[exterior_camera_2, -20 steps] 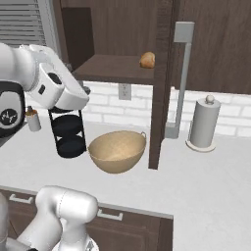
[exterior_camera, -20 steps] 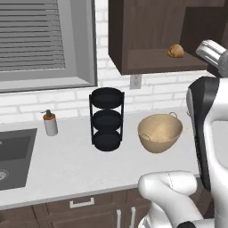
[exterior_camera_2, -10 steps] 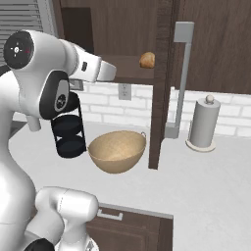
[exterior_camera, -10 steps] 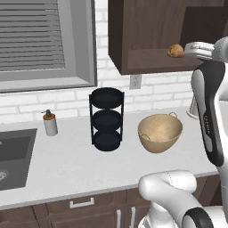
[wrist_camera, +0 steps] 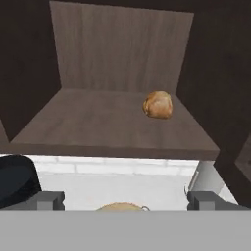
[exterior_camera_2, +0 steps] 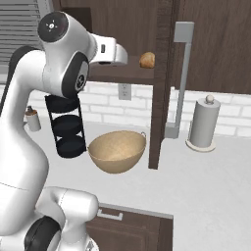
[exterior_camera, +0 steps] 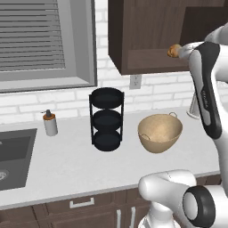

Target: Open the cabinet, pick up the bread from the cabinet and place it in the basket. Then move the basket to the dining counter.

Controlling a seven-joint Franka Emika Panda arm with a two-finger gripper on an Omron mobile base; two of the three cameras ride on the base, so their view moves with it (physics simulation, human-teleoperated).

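Cabinet open, door swung out edge-on in the right base view with its long silver bar handle facing the camera. Bread resting on the cabinet shelf, toward the right and back as seen from the hand, well apart from the fingertips. Gripper spread wide and holding nothing, hanging in front of the shelf edge, level with it. From the left base view, most of the roll showing, only its right side hidden by the gripper, at the cabinet's lower edge. Basket empty on the grey worktop below the cabinet, beside the black three-tier rack. Right base view adding a paper towel holder beyond the open door; left base view adding a soap dispenser and sink to the left
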